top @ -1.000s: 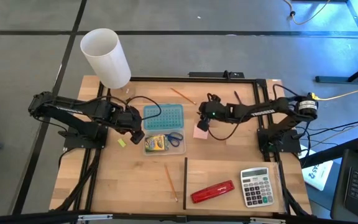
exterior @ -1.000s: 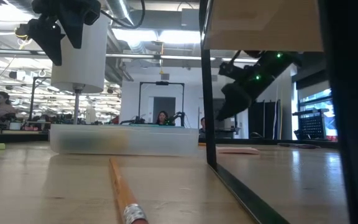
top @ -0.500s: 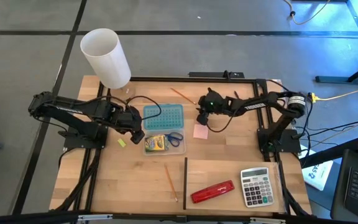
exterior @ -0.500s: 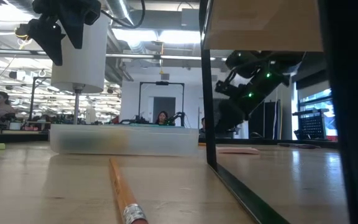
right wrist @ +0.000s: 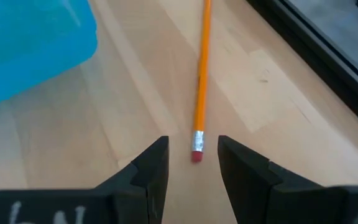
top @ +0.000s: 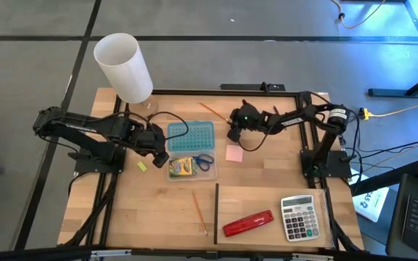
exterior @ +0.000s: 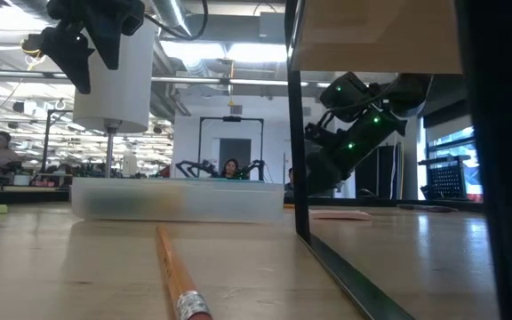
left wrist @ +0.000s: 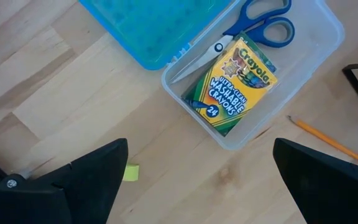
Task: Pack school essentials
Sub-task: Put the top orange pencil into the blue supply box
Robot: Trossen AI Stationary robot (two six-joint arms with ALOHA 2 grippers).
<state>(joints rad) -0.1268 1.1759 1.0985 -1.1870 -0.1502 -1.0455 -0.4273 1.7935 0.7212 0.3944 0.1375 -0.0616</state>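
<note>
An orange pencil [right wrist: 201, 74] lies on the wood near the table's far edge, its eraser end [right wrist: 196, 153] pointing at my right gripper [right wrist: 192, 163]. That gripper is low and slanted, open, with a finger on each side of the eraser end and a gap to each. My left gripper [top: 158, 150] hangs wide open above the table, left of the clear box [left wrist: 319, 37]. In the box lie the crayon box [left wrist: 235, 84] and the blue-handled scissors [left wrist: 253, 31]. A pink sticky-note pad [top: 234, 153] and a yellow eraser [top: 141, 166] lie flat on the table.
The blue lid [top: 191, 135] lies just beyond the clear box. A second pencil [top: 199, 212], a red stapler [top: 247, 223] and a grey calculator [top: 298, 217] lie near the front edge. A white cylinder [top: 124, 67] stands at the far left corner.
My right gripper has gone from above the pink pad toward the table's far edge and down, ending low at the far pencil's eraser end. The gap between its fingers looks the same. Nothing on the table has moved.
</note>
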